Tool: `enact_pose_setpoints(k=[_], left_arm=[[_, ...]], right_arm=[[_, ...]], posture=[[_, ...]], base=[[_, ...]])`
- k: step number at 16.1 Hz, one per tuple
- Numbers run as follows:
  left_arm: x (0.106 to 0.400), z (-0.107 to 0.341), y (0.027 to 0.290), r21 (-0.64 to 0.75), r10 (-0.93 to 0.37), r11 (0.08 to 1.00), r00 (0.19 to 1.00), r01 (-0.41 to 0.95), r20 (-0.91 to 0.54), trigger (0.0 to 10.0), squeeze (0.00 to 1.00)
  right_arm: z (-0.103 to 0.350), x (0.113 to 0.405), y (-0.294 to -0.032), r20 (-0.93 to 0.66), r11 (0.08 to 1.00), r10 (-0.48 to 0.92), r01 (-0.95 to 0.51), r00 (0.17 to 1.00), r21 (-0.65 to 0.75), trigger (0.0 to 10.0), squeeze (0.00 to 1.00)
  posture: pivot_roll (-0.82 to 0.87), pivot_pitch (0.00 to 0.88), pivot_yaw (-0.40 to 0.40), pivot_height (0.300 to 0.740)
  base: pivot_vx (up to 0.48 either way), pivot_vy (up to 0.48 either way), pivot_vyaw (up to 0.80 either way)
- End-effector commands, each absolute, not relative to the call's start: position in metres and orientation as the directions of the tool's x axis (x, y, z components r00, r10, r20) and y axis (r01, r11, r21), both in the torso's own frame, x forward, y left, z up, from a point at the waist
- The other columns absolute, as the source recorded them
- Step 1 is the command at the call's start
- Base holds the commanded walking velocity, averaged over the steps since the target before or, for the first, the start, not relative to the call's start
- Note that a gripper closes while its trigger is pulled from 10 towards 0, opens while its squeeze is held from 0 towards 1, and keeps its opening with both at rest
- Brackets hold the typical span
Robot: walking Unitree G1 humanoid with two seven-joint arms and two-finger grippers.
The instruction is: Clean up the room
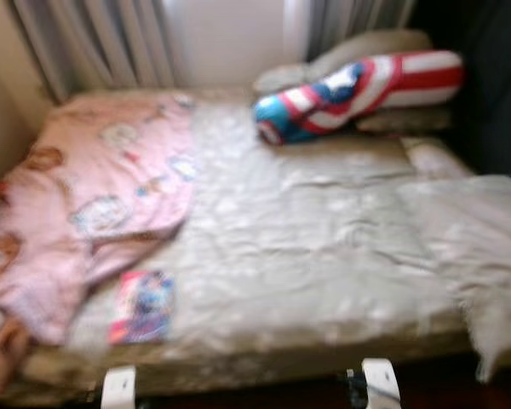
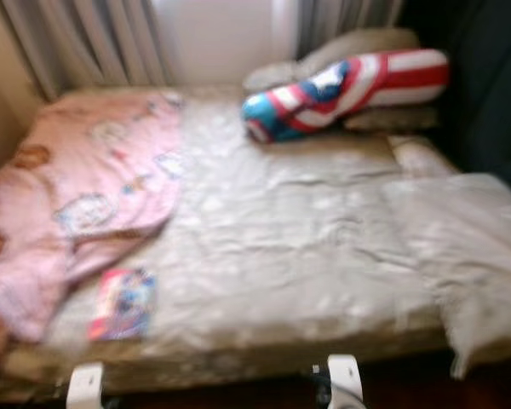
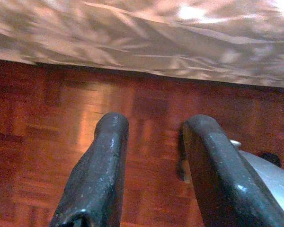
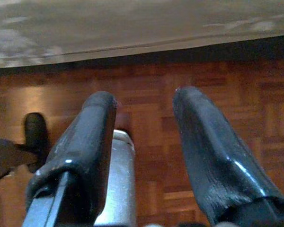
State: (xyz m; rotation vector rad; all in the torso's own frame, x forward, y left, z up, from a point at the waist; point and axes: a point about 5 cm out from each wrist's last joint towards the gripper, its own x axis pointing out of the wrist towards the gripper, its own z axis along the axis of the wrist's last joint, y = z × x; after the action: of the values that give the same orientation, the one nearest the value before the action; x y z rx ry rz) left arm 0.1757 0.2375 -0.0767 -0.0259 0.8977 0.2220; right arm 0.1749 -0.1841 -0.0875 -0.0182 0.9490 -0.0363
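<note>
Left hand (image 3: 151, 137) hangs low over the red-brown parquet floor (image 3: 47, 123), fingers spread wide, nothing held; bed edge just ahead. Right hand (image 4: 144, 113) same, wide apart and empty above the floor, bed edge ahead. Head views blurred. Bed (image 1: 307, 247) with wrinkled pale sheet. Pink blanket (image 1: 85, 187) bunched on robot's left side, spilling over the bed's edge. Small colourful book (image 1: 142, 307) flat on the sheet near the front edge, just beside the blanket. Red-white-blue pillow (image 1: 358, 89) at far end, leaning on grey pillows (image 1: 366, 47). Whitish blanket (image 1: 477, 247) draped at right. Curtains (image 1: 94, 38) behind.
</note>
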Motion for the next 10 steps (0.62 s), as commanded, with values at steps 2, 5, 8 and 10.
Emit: enact_pose_setpoints(k=[2,5,8,10], left_arm=[[0.172,-0.079,0.235,0.074,0.176,0.978,0.587,-0.194,-0.79,10.0,0.0],[0.171,-0.077,0.246,0.082,0.186,0.977,0.589,-0.199,-0.787,10.0,0.0],[0.17,-0.075,0.252,0.085,0.193,0.975,0.593,-0.204,-0.782,10.0,0.0],[0.17,-0.075,0.252,0.085,0.198,0.973,0.593,-0.214,-0.781,10.0,0.0]], right_arm=[[-0.09,0.168,-0.192,-0.821,0.998,-0.056,0.02,0.568,-0.055,10.0,0.0],[-0.089,0.169,-0.191,-0.819,0.998,-0.05,0.006,0.572,-0.056,10.0,0.0],[-0.09,0.168,-0.188,-0.824,0.999,-0.035,0.015,0.565,-0.033,10.0,0.0],[-0.091,0.167,-0.186,-0.828,0.999,-0.018,-0.024,0.561,-0.037,10.0,0.0]], posture=[[-0.02,0.073,0.02,0.74],[-0.01,0.065,0.021,0.74],[-0.01,0.054,0.024,0.74],[-0.01,0.047,0.024,0.74]], base=[[0.0,0.48,0.0],[0.0,0.48,0.8],[0.0,0.48,0.18],[0.0,0.48,0.0]])
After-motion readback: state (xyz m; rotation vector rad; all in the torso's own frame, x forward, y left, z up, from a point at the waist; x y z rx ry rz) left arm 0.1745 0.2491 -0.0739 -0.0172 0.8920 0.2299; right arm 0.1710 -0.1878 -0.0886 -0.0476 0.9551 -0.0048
